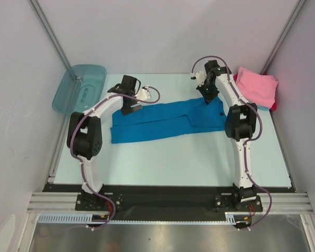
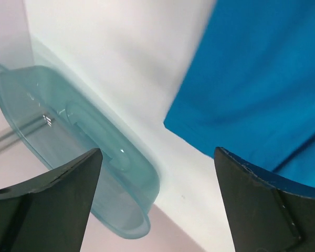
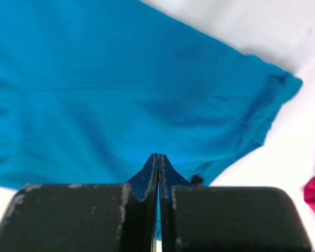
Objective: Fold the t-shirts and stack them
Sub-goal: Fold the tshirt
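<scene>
1. The bright blue soft-cloth t-shirt (image 1: 168, 122) lies across the middle of the pale worktop (image 1: 168, 160) as a long narrow band. It appears to be folded lengthwise, with a short sleeve showing at its right end, and the crosswise folds look not yet made
2. In the far right corner a folded pink cloth t-shirt (image 1: 257, 86) tops a small pile, with a light blue edge (image 1: 263, 108) and a red edge (image 1: 273, 104) peeping out beneath it. Part of the stacking seems done, and the blue one is left to finish and add
3. The left pincer (image 2: 157, 157) stands wide apart and empty over the band's far left corner, near the translucent teal plastic tub (image 1: 80, 88)
4. The right pincer (image 3: 158, 157) is pressed closed at the band's right end; whether it nips any cloth cannot be told
5. The blue knit looks matte, limp and lightly creased, with stitched hems, while the tub is glossy, rigid and round-cornered
</scene>
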You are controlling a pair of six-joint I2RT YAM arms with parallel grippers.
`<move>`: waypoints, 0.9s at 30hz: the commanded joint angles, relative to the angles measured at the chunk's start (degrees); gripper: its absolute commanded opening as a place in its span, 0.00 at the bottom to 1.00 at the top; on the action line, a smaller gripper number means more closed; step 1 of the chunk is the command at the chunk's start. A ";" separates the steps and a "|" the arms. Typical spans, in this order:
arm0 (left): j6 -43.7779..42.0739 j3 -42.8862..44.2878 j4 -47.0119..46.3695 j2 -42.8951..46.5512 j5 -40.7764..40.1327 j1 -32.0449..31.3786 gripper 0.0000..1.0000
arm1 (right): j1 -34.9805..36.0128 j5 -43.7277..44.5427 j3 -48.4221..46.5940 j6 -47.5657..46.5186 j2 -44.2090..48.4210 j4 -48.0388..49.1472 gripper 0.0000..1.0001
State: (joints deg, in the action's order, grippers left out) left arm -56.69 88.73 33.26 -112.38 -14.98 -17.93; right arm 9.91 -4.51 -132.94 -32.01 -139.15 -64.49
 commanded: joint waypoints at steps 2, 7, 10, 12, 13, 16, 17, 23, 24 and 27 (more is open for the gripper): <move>11.85 2.33 -7.15 0.40 -2.16 1.50 0.94 | 3.79 -4.18 -0.65 -0.16 7.40 -0.73 0.00; 17.39 2.67 -7.33 0.49 -4.35 2.64 0.94 | 10.46 -4.89 -1.09 -1.03 7.76 0.76 0.00; 23.01 4.78 -7.50 0.40 -6.37 4.22 0.96 | 12.49 -2.44 -0.21 0.53 6.79 3.48 0.00; 25.13 5.14 -7.33 1.02 -5.59 4.66 0.97 | 12.41 -0.33 -0.56 1.77 4.87 3.84 0.00; 24.96 4.44 -7.41 1.37 -5.50 4.49 0.97 | 12.15 0.20 -0.47 2.12 4.51 4.11 0.00; 23.91 2.51 -7.85 2.69 -5.41 4.57 0.97 | 10.83 0.21 1.11 3.36 4.33 4.99 0.00; 23.21 1.98 -8.20 2.86 -5.49 4.57 0.97 | 10.13 -0.58 1.63 3.36 4.33 4.90 0.00; 22.50 1.80 -8.38 3.66 -5.50 4.57 0.97 | 8.46 0.21 3.66 -0.15 6.61 -0.36 0.00; 22.50 2.15 -8.47 3.57 -5.50 4.49 0.97 | 7.67 0.03 3.40 -1.55 6.87 -2.38 0.00; 22.41 3.11 -8.38 3.22 -5.14 4.49 0.97 | 5.57 -0.85 5.67 -2.44 8.72 -8.45 0.00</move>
State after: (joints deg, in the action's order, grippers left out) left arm -35.38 90.19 26.04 -112.49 -19.79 -13.37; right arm 16.62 -4.89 -128.90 -32.23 -134.50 -65.82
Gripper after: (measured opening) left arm 0.971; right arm 0.009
